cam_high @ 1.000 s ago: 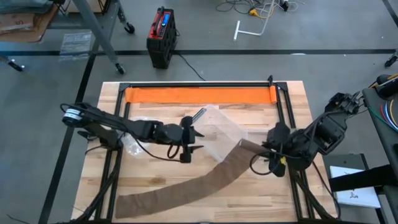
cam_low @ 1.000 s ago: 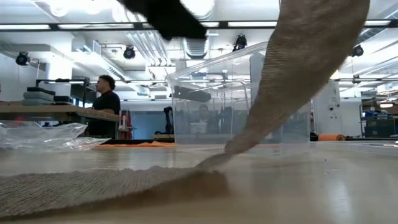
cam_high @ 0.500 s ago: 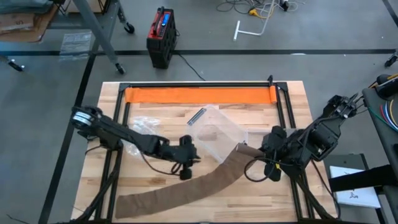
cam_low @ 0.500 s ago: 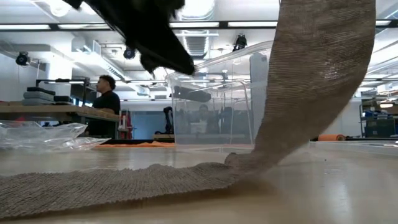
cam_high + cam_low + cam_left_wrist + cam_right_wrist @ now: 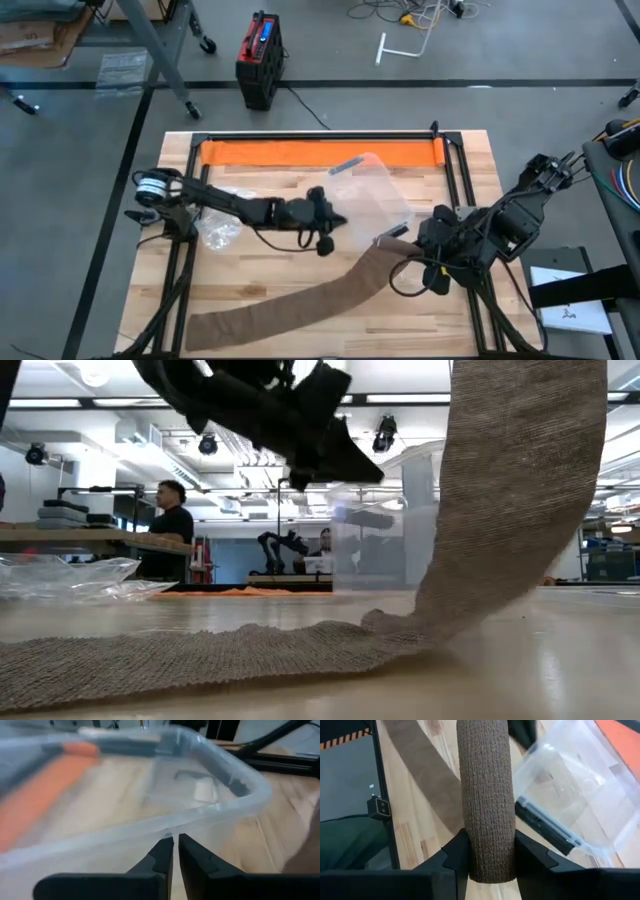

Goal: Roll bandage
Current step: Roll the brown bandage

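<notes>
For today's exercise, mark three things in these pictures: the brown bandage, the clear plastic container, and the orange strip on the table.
Brown bandage (image 5: 300,299), high view, on the middle of the stretch lying flat on the table.
Clear plastic container (image 5: 210,817), left wrist view, on its front rim.
Orange strip (image 5: 300,152), high view, on its middle.

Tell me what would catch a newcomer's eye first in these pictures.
Probably the long brown bandage, trailing from the table's front left corner up to the right gripper, which is clamped on its raised end. Next, the clear plastic bin at the table's middle, with the left gripper closed just outside its rim. Behind both, a bright orange strip runs along the far edge.
</notes>
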### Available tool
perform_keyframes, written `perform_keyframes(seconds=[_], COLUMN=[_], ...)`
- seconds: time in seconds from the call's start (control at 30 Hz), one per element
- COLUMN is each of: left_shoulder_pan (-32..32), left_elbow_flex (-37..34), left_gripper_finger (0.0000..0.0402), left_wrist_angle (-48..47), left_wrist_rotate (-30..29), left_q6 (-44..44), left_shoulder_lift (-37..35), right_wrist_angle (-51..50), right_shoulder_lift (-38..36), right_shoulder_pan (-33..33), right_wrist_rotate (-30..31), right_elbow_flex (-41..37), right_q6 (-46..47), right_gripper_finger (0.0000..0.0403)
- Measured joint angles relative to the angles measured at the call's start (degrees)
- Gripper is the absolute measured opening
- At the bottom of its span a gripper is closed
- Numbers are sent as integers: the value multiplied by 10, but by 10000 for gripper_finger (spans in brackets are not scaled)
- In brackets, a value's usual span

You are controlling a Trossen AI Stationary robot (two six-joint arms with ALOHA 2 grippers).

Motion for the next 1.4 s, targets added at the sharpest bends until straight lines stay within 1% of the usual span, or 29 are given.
perform_keyframes(seconds=[0.07, 0.17, 0.33, 0.4, 0.47, 0.57, 0.63, 0.77, 0.83, 0.87, 0.93, 1.03, 1.13, 1.23, 1.4], left_shoulder_pan=[1, 0, 0, -4, -8, -22, -35, -64, -71, -72, -72, -64, -54, -42, -23], left_elbow_flex=[0, 0, 0, -3, -5, -5, -6, -6, -6, -5, 1, 18, 56, 102, 166], left_gripper_finger=[23, 33, 60, 72, 85, 105, 119, 147, 160, 167, 180, 199, 219, 239, 265], left_wrist_angle=[-20, -78, -176, -172, -156, -114, -87, -27, 23, 41, 49, 43, 15, -44, -157], left_wrist_rotate=[-3, -24, -29, -23, 10, 73, 95, 97, 97, 99, 101, 104, 104, 104, 100], left_q6=[29, 59, 68, 65, 63, 63, 68, 93, 101, 99, 80, 67, 65, 76, 103], left_shoulder_lift=[-30, -84, -168, -192, -207, -208, -205, -197, -190, -187, -174, -144, -125, -123, -125], right_wrist_angle=[0, 0, 6, 17, 37, 83, 110, 121, 118, 119, 119, 116, 102, 62, -37], right_shoulder_lift=[0, 1, 1, 6, 13, 25, 32, 39, 38, 39, 37, 33, 30, 27, 26], right_shoulder_pan=[0, 0, 0, -3, -9, -20, -27, -45, -53, -57, -64, -72, -84, -100, -113], right_wrist_rotate=[0, 0, 13, 16, 15, 15, 10, -2, -2, -2, -2, 0, 4, 15, 19], right_elbow_flex=[0, 0, 0, 0, 0, -1, 0, 2, 2, 2, 2, 3, 12, 29, 85], right_q6=[-1, 0, 19, 15, 0, -41, -71, -98, -110, -113, -125, -145, -172, -189, -184], right_gripper_finger=[119, 118, 113, 114, 116, 115, 113, 114, 116, 117, 115, 111, 111, 116, 116])
